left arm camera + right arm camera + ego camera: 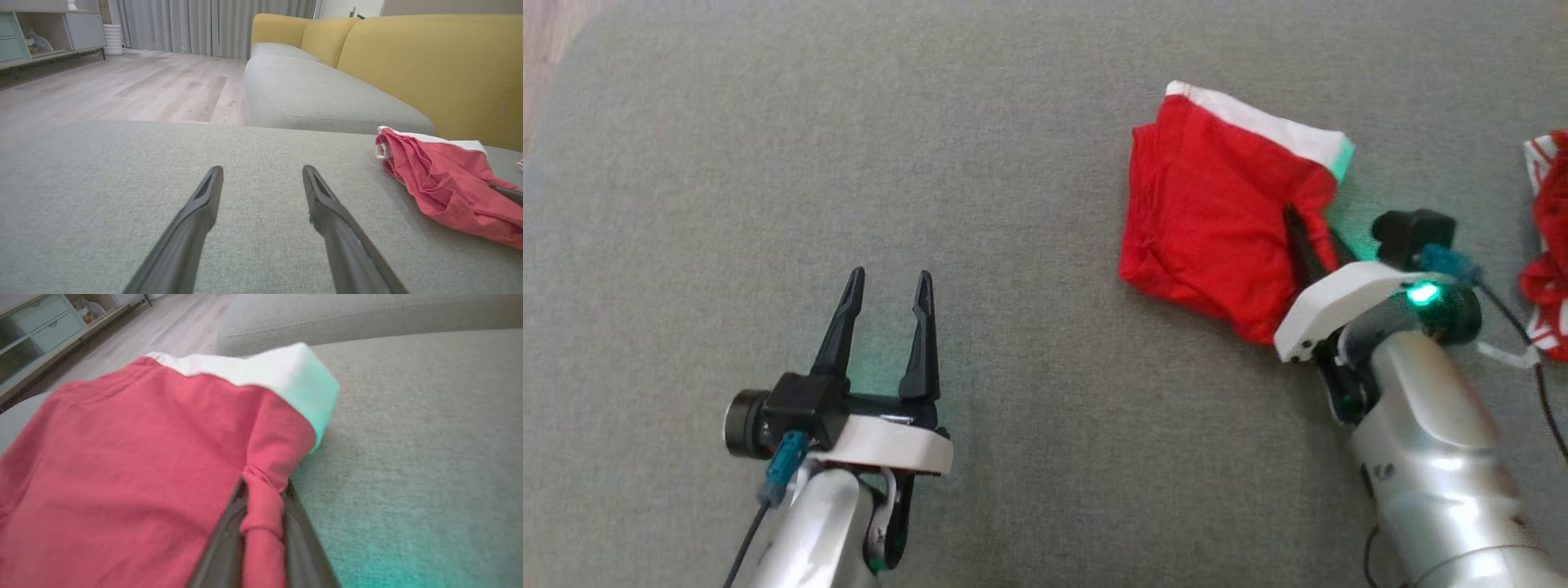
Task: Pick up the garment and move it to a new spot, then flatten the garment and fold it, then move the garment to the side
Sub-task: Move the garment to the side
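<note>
Grey sofa cushion (1013,122) is carrying the red garment (1209,220), which is lying loosely folded, white band (1274,126) along its far edge and the red body running back toward the robot. Right gripper (1311,227) is sitting at the garment's near-right edge, clearly the nearer arm, with jaws set narrow and fingers (220,547) pinching a raised ridge of red cloth between them. Left gripper (882,302) is hovering well off to the garment's left over bare cushion, jaws spread wide, holding nothing and touching nothing, so any lift is looking like the right arm's job.
</note>
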### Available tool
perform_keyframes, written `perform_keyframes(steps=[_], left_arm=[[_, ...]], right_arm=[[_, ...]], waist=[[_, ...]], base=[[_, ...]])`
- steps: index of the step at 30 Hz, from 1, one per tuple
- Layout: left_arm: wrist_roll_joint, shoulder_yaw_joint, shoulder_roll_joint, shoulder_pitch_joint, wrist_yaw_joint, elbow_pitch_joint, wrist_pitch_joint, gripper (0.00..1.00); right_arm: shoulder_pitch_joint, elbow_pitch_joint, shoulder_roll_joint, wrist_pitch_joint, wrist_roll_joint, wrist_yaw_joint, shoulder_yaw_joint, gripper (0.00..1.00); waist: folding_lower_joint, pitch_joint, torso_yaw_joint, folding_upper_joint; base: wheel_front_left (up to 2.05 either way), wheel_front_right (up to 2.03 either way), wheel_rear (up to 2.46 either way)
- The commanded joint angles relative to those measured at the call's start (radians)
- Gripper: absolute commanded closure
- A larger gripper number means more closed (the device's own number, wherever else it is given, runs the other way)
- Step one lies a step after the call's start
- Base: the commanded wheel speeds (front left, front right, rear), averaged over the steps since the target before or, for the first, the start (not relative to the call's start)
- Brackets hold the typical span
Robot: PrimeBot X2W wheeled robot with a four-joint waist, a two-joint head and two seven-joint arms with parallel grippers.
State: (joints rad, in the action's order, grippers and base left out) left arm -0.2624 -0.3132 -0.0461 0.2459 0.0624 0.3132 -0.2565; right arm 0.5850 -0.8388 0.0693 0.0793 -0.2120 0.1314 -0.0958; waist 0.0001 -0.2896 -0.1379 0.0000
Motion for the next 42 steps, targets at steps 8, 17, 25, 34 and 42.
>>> perform_keyframes(steps=[8,17,25,34,42], left_arm=[[0.024,0.062,-0.004,-0.002,0.000,-0.027,-0.005,0.00],[0.026,0.084,-0.004,-0.030,-0.001,-0.026,-0.005,0.00],[0.028,0.094,-0.004,-0.045,-0.003,-0.031,-0.005,0.00],[0.033,0.084,-0.004,-0.017,-0.012,-0.037,-0.005,0.00],[0.038,0.086,-0.004,0.023,-0.019,-0.041,-0.005,0.00]], right_arm=[[0.031,0.031,-0.018,0.071,0.177,-0.001,-0.015,1.00],[0.016,0.181,0.159,-0.050,0.247,-0.001,-0.138,1.00],[-0.020,0.369,0.479,-0.215,0.084,-0.001,-0.283,1.00],[-0.018,0.389,0.679,-0.275,0.040,-0.001,-0.248,1.00],[0.007,0.246,0.710,-0.254,0.172,-0.001,-0.122,1.00]], waist=[[-0.0001,0.063,0.073,0.0000],[-0.0001,0.117,0.140,0.0000],[-0.0001,0.120,0.171,0.0000],[-0.0001,0.042,0.172,0.0000],[-0.0001,-0.031,0.146,0.0000]], base=[[0.00,0.00,0.00],[0.00,0.00,0.00],[0.00,0.00,0.00],[0.00,0.00,0.00],[0.00,0.00,0.00]])
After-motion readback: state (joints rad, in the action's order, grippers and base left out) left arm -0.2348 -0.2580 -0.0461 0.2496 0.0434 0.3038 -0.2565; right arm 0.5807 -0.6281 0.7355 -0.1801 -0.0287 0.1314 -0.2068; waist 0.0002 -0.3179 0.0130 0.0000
